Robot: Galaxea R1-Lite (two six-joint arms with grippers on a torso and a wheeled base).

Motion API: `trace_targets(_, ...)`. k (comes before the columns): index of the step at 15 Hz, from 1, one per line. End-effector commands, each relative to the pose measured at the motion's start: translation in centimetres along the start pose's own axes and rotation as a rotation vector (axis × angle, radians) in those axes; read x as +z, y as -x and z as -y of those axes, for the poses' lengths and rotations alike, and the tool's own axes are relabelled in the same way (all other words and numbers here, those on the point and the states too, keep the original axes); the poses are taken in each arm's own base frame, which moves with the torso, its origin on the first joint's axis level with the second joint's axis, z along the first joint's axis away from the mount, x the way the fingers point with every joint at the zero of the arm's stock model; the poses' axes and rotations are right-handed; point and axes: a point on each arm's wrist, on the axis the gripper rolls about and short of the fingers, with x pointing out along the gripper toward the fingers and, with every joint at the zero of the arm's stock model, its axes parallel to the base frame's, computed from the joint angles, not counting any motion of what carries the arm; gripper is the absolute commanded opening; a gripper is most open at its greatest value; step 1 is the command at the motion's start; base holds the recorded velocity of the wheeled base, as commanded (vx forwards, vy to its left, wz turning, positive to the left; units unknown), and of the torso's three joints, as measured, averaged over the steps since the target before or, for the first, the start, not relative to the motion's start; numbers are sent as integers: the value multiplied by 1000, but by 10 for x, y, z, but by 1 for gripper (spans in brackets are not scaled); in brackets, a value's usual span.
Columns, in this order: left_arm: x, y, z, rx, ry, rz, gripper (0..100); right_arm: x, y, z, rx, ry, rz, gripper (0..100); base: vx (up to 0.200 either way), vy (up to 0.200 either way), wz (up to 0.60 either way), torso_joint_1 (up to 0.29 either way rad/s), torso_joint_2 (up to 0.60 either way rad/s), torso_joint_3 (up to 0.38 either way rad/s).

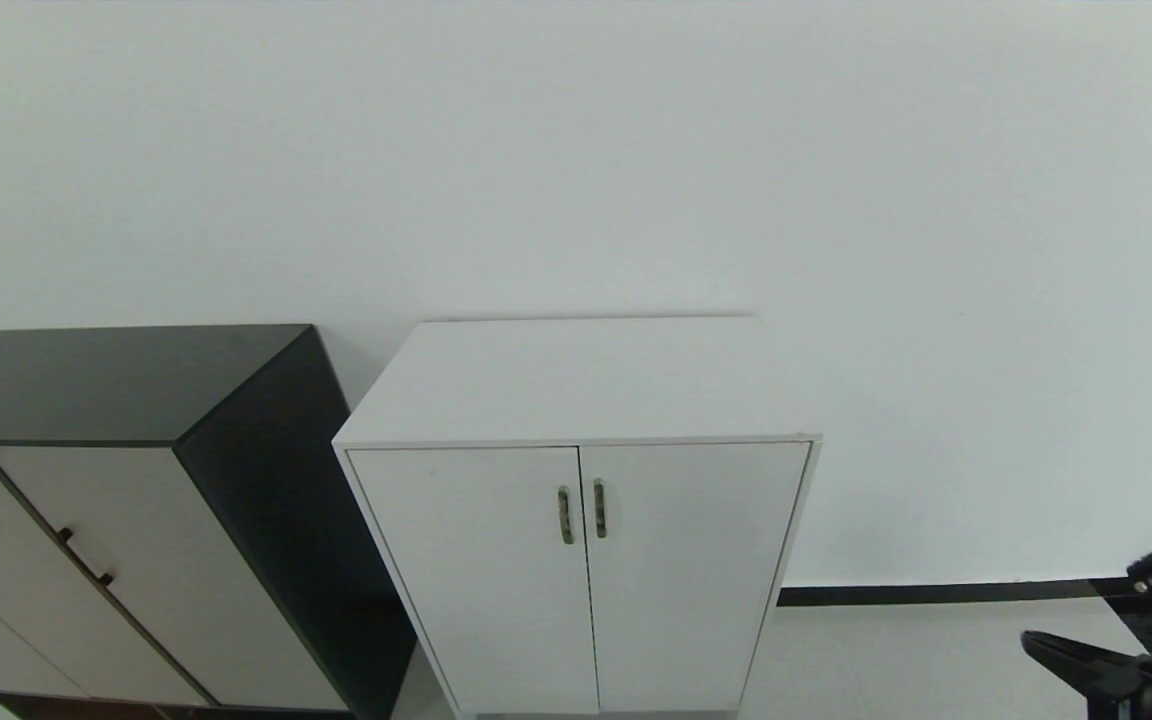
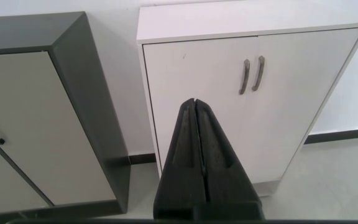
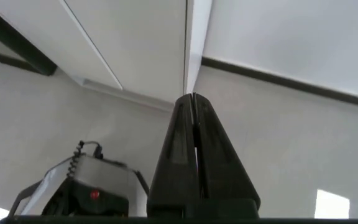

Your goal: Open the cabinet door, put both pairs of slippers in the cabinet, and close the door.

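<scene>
a white wooden two-door cabinet (image 1: 576,400) is standing against a plain white wall (image 1: 576,150), near the middle of the head view, on a pale floor (image 1: 896,660). both of its doors are sitting shut, the left door (image 1: 476,580) and the right door (image 1: 686,570) meeting at a thin vertical seam. two slim curved metal handles (image 1: 565,515) are hanging upright, one on each side of that seam, in the upper part of the doors.

just beside it, on the robot's left, a larger cabinet with a black top and side and cream fronts (image 1: 256,480) is standing along the same wall, with small dark handles (image 1: 84,560) on its fronts. a dark baseboard strip (image 1: 936,593) is running along the foot of the wall to the right of the white cabinet.

the left gripper (image 2: 195,102) is hanging in front of the white cabinet's left door, apart from it, with its two black fingers (image 2: 184,149) pressing flat together along their length. the right gripper (image 3: 194,98) is sitting low at the right edge of the head view, well apart from the white cabinet and off to its right. in the right wrist view its two black fingers are likewise pressing together, and the tip is pointing toward the cabinet's lower corner, where it is meeting the floor.
</scene>
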Motion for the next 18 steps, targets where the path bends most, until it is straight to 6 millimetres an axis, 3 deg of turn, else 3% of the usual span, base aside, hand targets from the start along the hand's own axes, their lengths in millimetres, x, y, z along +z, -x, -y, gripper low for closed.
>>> trace_targets(1, 0, 0, 0, -1, 0, 1, 0, -29, 66, -4, -56, -18, 84, 0, 0, 0, 0, 0, 0, 0)
trace_targets(7, 0, 0, 0, 0, 0, -1, 0, -66, 95, -12, -53, -46, 90, 0, 0, 0, 0, 0, 0, 0)
trace_targets(18, 0, 0, 0, 0, 0, -1, 0, -82, 117, -15, -129, -72, 378, 0, 0, 0, 0, 0, 0, 0)
